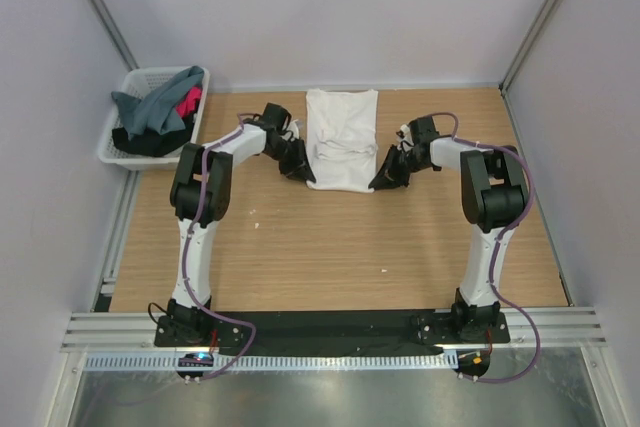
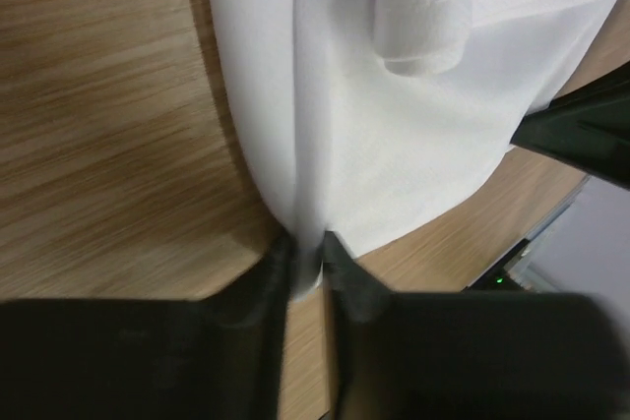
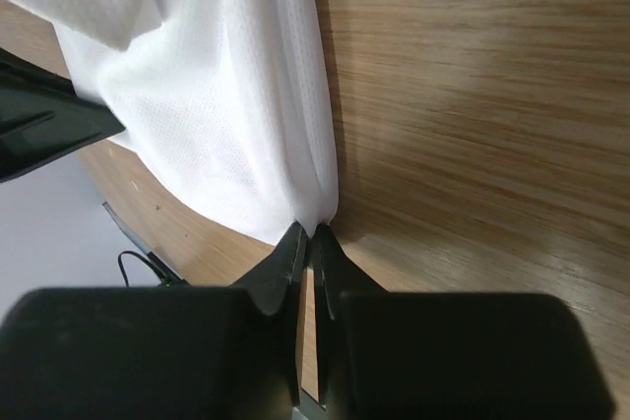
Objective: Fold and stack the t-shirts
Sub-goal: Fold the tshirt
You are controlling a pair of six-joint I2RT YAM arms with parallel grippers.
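Top view: white shirt (image 1: 342, 137) centre frame. Left gripper (image 2: 305, 261) clamped on lower-left corner. Right gripper (image 3: 309, 241) pressed together at lower-right corner, cloth probably pinched. Basket (image 1: 112, 134) upper left.

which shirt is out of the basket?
The white shirt, flat on the table, left gripper and right gripper pinching its near corners. The other shirts lie heaped in the basket.

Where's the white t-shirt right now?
Top view: the white t-shirt lies far-centre on the table, its near corners pinched by the left gripper and right gripper.
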